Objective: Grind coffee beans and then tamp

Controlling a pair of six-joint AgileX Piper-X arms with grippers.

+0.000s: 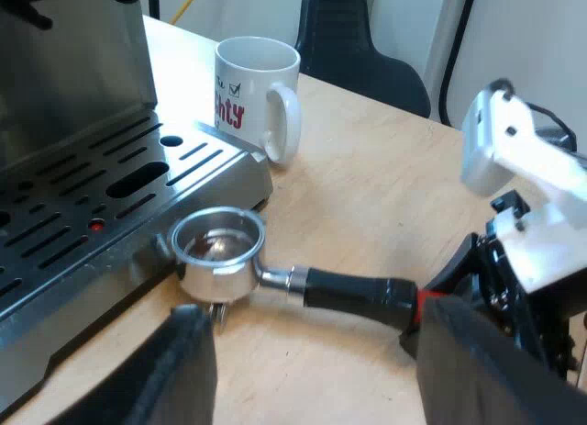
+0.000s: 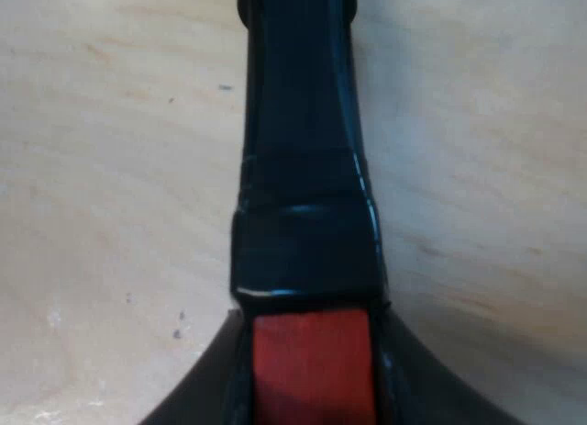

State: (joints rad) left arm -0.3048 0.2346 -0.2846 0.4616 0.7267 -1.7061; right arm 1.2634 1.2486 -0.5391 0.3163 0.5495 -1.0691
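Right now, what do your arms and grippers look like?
Left gripper: two broad matte-black fingers with rounded tips. Right gripper, at the red end of the silver metal holder's dark handle: black fingers too, black mechanism behind them, white angular casing above. No markings visible.

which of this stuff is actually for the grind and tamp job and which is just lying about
For the job: espresso machine; metal holder on the table by the machine's front; right gripper closed on the holder's red handle end.
Lying about: mug beside the machine; black chair beyond the table.
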